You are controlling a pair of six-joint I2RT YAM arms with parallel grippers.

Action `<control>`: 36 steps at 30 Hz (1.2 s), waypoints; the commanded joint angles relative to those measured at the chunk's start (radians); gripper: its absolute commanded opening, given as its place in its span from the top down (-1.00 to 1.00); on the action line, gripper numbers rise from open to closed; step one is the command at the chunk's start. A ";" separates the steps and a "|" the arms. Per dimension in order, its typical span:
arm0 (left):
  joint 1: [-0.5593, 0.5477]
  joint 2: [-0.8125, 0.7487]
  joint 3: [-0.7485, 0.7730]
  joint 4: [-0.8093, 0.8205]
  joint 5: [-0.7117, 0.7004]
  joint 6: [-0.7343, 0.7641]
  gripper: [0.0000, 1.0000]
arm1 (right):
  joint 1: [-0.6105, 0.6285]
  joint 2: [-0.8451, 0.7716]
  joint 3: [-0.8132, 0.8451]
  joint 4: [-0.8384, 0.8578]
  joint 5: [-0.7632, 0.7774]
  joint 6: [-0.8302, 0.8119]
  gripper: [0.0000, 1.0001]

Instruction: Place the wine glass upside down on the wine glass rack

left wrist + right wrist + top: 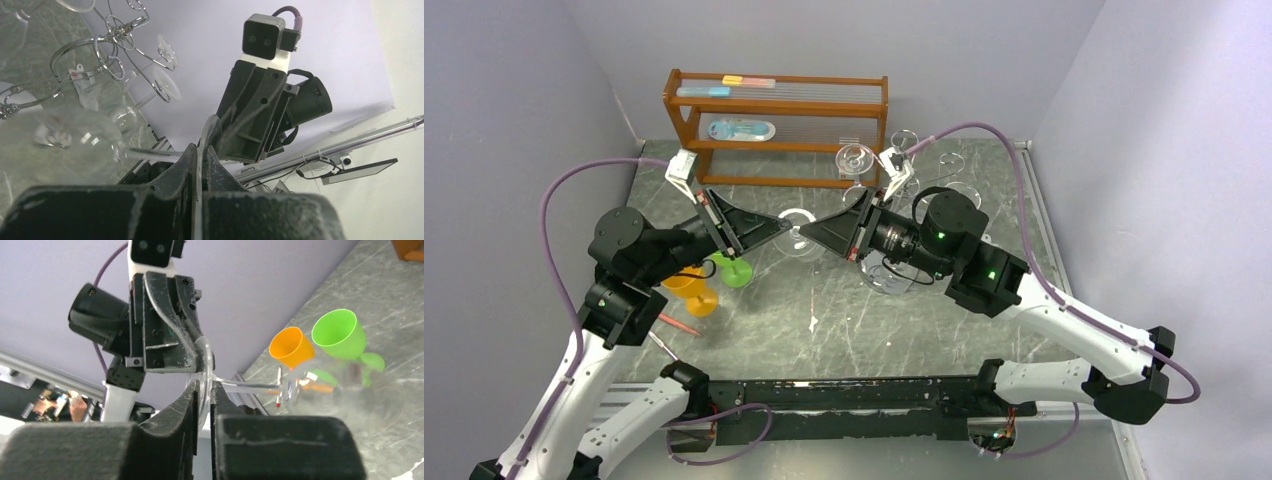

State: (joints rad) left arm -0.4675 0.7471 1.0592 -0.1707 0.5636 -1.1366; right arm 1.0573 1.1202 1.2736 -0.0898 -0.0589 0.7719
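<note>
The clear wine glass (797,228) hangs upside down above the middle of the table, between my two grippers. My left gripper (782,229) is shut on the thin foot of the glass (202,150), and the stem runs down to the bowl (75,145). My right gripper (812,236) meets it from the other side, its jaws shut on the same foot (204,387); stem and bowl (340,390) reach down. The chrome wine glass rack (906,138) stands at the back right, partly hidden by the right arm. Its curled arms (115,45) show in the left wrist view.
A brown wooden shelf unit (774,120) stands against the back wall. Other clear glasses (856,158) hang on the rack. An orange cup (692,290) and a green cup (734,268) stand under the left arm, with a red-tipped stick (679,325) near them.
</note>
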 commanded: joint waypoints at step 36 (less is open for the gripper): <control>-0.003 -0.029 -0.181 0.387 0.324 0.936 -0.24 | -0.004 -0.059 0.034 -0.016 0.064 0.451 1.00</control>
State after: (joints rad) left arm -0.4675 0.6662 0.8665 0.1146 0.7269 -0.2520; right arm 1.0565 1.0760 1.2850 -0.1478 0.0368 1.2140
